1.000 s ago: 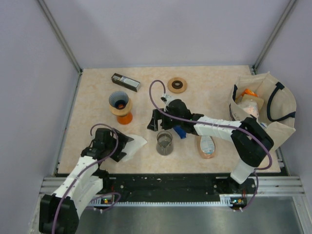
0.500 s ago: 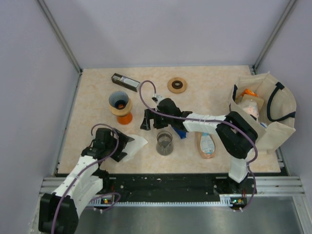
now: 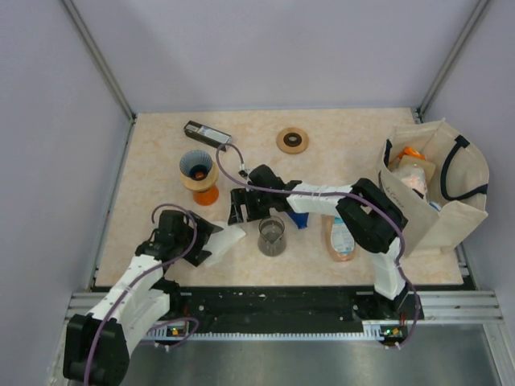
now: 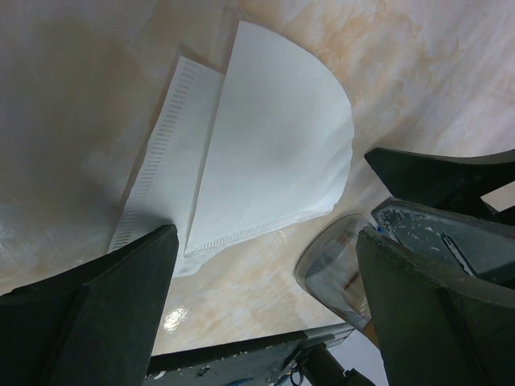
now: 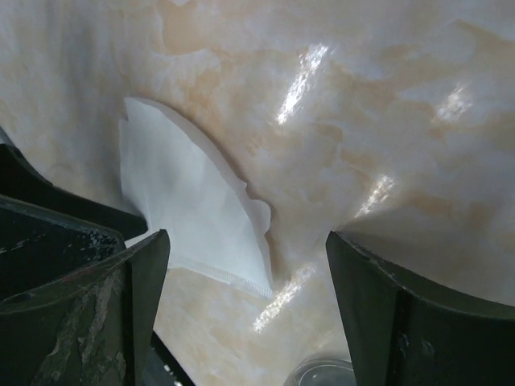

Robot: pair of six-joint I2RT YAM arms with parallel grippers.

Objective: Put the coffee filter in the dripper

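left hand [image 4: 261,241] wide open, empty, over coffee filter [image 4: 273,145]

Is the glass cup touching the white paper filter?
Apart. The left wrist view shows a strip of bare table between the paper filter and the glass cup. The top view shows the same gap.

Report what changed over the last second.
The right gripper shifted left and slightly nearer, toward the coffee filter, open and holding nothing. The left gripper stayed open over the filter. The filter, the dripper and the beaker did not move.
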